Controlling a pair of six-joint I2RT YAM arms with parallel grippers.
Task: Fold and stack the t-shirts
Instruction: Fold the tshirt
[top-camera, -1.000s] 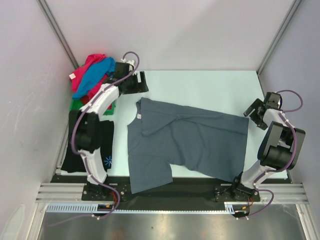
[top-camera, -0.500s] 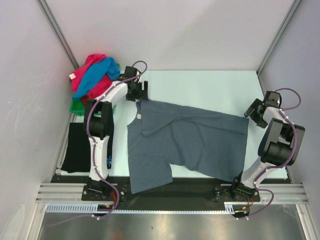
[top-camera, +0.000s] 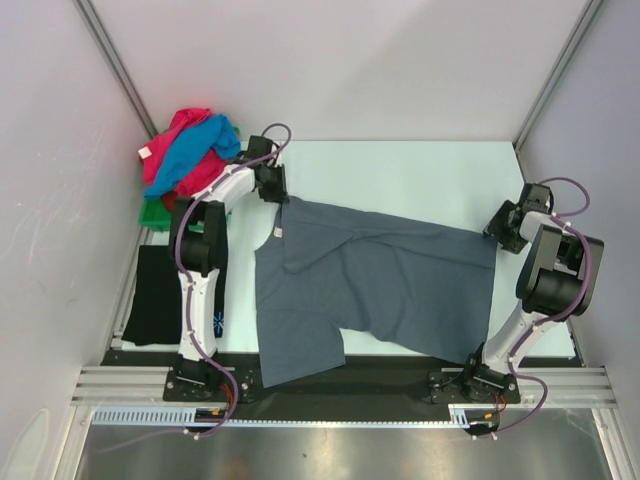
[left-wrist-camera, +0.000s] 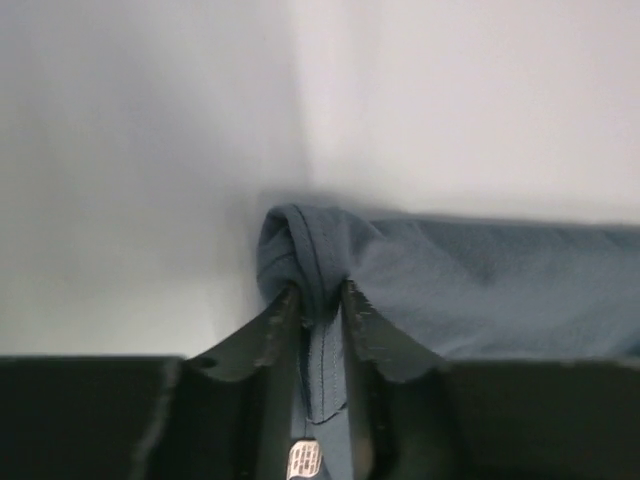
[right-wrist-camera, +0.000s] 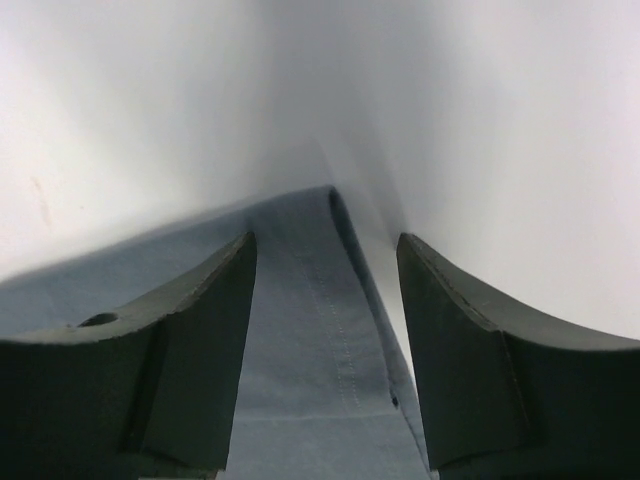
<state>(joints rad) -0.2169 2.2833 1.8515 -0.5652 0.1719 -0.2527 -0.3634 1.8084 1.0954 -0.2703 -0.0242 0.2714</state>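
Observation:
A slate-grey t-shirt (top-camera: 380, 280) lies spread across the middle of the table. My left gripper (top-camera: 283, 190) sits at the shirt's far left corner by the collar. In the left wrist view the gripper (left-wrist-camera: 318, 292) is shut on a bunched fold of the grey cloth (left-wrist-camera: 480, 290). My right gripper (top-camera: 497, 228) is at the shirt's far right corner. In the right wrist view it (right-wrist-camera: 325, 245) stands open, its fingers (right-wrist-camera: 190, 330) either side of the shirt's hem corner (right-wrist-camera: 300, 340).
A black t-shirt (top-camera: 160, 290) with a small blue-white print (top-camera: 216, 322) lies flat at the left edge. Crumpled pink (top-camera: 178, 125) and blue (top-camera: 195, 150) t-shirts are piled on the green tray (top-camera: 152, 212) at the back left. Walls stand close on both sides.
My left gripper came down onto the grey shirt's far left corner and closed on it. The right gripper moved onto the shirt's far right corner, its jaws narrowing.

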